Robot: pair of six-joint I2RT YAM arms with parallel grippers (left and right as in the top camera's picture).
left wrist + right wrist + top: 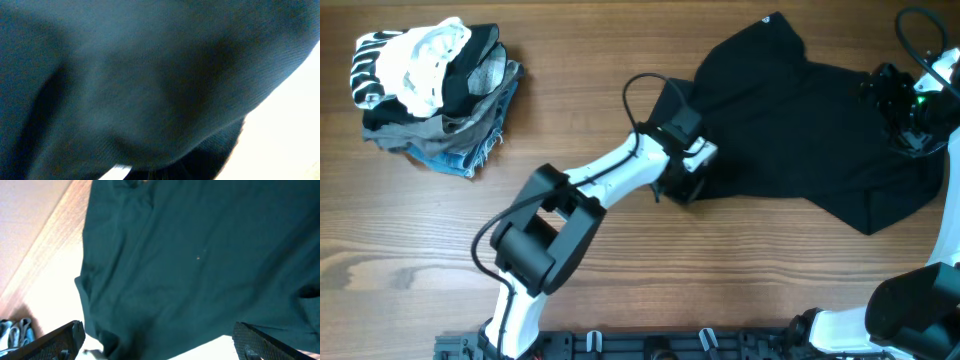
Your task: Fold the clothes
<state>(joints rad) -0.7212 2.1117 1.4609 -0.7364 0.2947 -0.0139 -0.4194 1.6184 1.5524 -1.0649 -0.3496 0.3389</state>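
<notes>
Left gripper (681, 182) sits at the left edge of the black garment (800, 120), pressed into the fabric. The overhead view hides its fingers under the wrist and cloth. The left wrist view is filled with blurred dark fabric right against the lens, so I cannot tell whether the jaws are apart or clamped on cloth.

Right gripper (160, 344) has its jaws spread wide and holds nothing. Both fingers (64, 339) show at the bottom corners of the right wrist view, with the garment (200, 270) spread out between them. In the overhead view this gripper (903, 108) is over the garment's right part, near the tabletop's right edge.

The garment lies loosely spread and wrinkled on the wooden tabletop (720, 280), upper right area, running from the left gripper across to the right edge. There is a tiny pale mark (766, 19) near its top edge and a small light speck (198, 257) on the cloth, both too small to read.

A pile of clothes (430, 90), with white-striped, grey and blue denim pieces, is stacked at the upper left of the tabletop, well apart from the black garment.
</notes>
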